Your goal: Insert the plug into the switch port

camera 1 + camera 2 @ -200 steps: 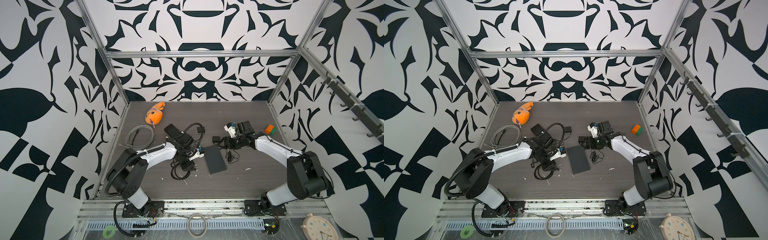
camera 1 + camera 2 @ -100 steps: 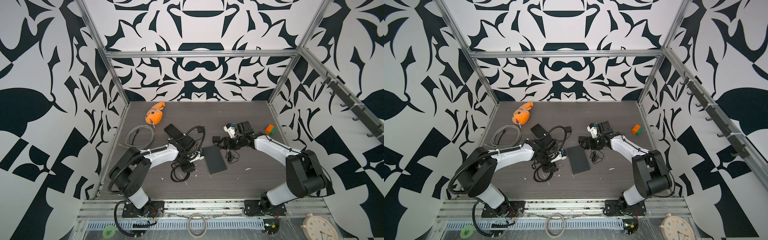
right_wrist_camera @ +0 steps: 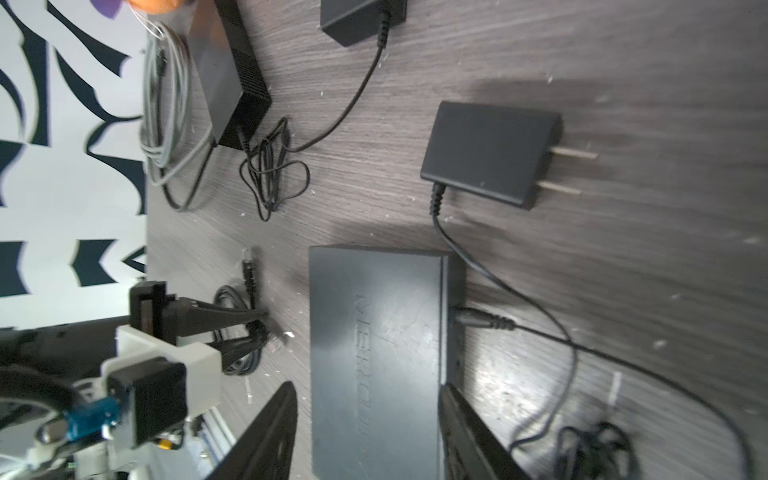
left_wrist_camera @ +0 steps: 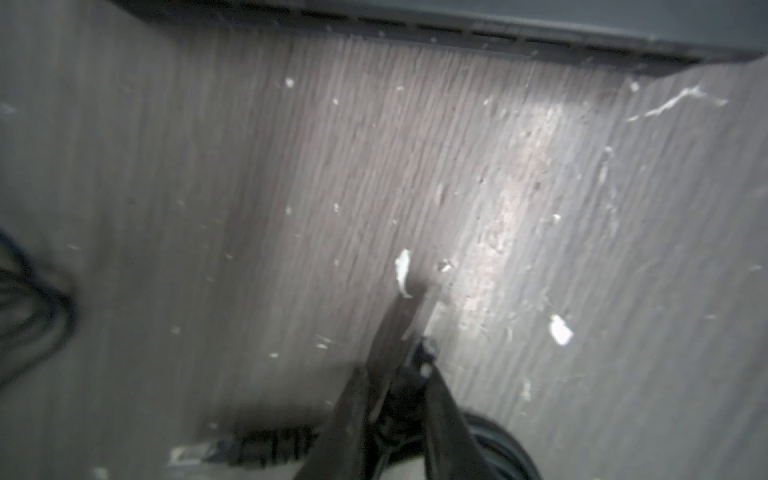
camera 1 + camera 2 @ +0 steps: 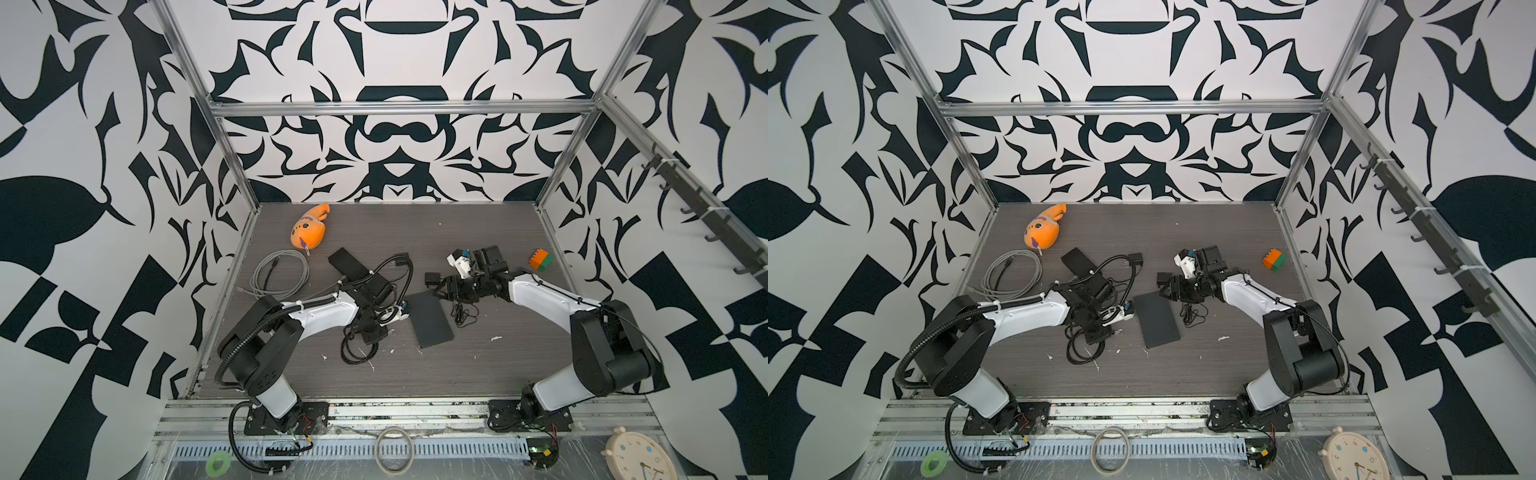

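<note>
Roughly, L to R. L gripper: low over table, fingers drawn nearly together at the black cable coil. Clear plug sits right at the tips. Pinched or only touched, can't tell. A 2nd plug lies loose just beside.

Switch: flat on table, mid-scene, btwn the two grippers, near the plug but apart. Can't see where the plug goes in. Power lead enters the side facing away from L gripper, so prob. that side.

R gripper: spread wide, in the air by one end of switch, fingers not yet around it. Not clamped.

Handling, my read: plug tiny, light, hard plastic, latch tab prob. brittle. Take it by the body just behind the nose, on flat sides, tab left free. Cable springy; coil will tug + twist plug off line. Switch light, smooth-shelled, will skate when pushed; wants R gripper bracing it.
</note>
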### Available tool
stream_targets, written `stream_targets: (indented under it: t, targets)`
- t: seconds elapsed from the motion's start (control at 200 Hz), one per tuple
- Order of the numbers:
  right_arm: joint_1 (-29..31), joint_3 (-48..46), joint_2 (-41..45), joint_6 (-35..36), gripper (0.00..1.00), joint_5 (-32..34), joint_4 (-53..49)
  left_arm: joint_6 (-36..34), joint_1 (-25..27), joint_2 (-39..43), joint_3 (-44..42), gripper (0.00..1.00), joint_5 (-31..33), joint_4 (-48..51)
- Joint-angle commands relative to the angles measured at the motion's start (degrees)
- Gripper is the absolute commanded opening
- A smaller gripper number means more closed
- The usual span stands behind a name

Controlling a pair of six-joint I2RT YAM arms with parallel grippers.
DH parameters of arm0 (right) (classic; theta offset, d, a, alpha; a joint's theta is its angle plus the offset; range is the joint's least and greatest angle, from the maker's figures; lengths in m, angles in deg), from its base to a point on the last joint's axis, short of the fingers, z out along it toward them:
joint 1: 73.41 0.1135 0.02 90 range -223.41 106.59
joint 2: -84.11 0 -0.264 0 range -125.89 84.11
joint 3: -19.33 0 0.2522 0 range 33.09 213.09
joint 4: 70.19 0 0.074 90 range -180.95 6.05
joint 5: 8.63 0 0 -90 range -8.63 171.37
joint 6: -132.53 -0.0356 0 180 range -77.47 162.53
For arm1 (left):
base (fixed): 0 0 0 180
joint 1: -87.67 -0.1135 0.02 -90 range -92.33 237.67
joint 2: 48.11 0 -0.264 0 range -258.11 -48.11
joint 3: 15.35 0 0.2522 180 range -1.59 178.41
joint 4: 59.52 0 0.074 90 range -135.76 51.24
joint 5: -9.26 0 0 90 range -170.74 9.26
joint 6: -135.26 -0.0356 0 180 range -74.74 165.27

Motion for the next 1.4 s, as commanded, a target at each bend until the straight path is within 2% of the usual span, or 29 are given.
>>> stream_targets:
  t: [0.0,0.165,0.235,0.46,0.665,0.9,1.02,1.175,1.395]
  targets:
    - [1.7,-2.3,0.7,-7.9,0.58,-6.2,6.8,-0.1,0.1,2.7,-1.7,0.17,2.5,-5.1]
    - [5.4,-5.8,0.8,-17.4,0.57,-9.1,17.5,-0.4,0.1,6.3,-2.6,0.07,3.5,-12.3]
    - [7.8,-5.8,0.6,-18.7,0.57,-9.9,20.7,-0.6,0.0,6.9,-2.8,0.05,3.3,-13.8]
    - [10.2,-7.0,-1.8,-20.2,0.55,-11.7,33.0,-1.2,-0.7,8.7,-3.1,0.03,2.3,-17.2]
    - [11.4,-5.9,-7.2,-23.9,0.42,-13.1,41.9,0.5,-1.5,12.2,-4.3,0.03,-1.1,-20.8]
    - [12.4,-7.2,-9.4,-29.2,0.42,-13.7,52.5,0.3,-1.6,14.2,-4.8,0.03,-1.7,-19.9]
    - [12.6,-7.4,-8.9,-29.6,0.43,-13.2,52.2,0.1,-1.8,14.3,-5.2,0.03,-1.2,-20.0]
    - [13.3,-7.0,-9.7,-30.6,0.29,-14.5,52.0,0.2,-1.9,14.4,-5.4,0.02,-0.8,-21.4]
    - [13.7,-7.7,-9.8,-31.5,0.3,-15.6,52.6,0.2,-2.2,14.4,-5.5,0.02,-0.4,-22.1]
